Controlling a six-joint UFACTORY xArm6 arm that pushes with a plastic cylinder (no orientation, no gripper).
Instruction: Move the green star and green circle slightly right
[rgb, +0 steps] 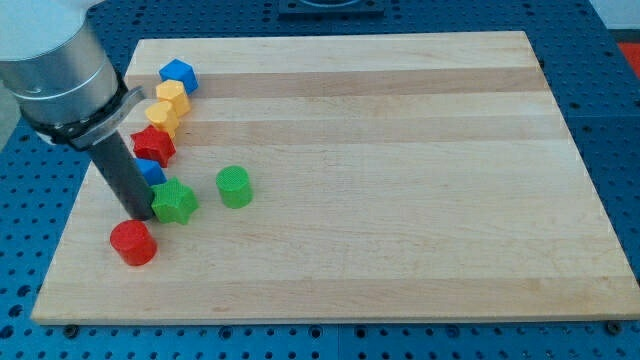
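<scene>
While no bin, tray or box shows anywhere, the wooden board (400, 150) carries every block, all gathered toward the view's left. No pincer exists on this arm, so spread or pressed together does not apply: it ends in a dark rod, and my tip (140, 216) rests on the board holding nothing. It sits just at the left edge of the green star (174, 202), touching it or very nearly so (the gap is too fine to judge). To the view's right of the star, near but apart, stands the green circle (234, 187). Below my tip lies the red cylinder (133, 243), close by. A blue block (152, 172), partly hidden behind the rod so its shape is unclear, sits just above the star. Above that comes the red star (155, 146), then two yellow blocks, the lower (163, 116) a heart and the upper (173, 97) a hexagon, touching one another, and uppermost the blue cube. These form a slanting line along the board's left side.
</scene>
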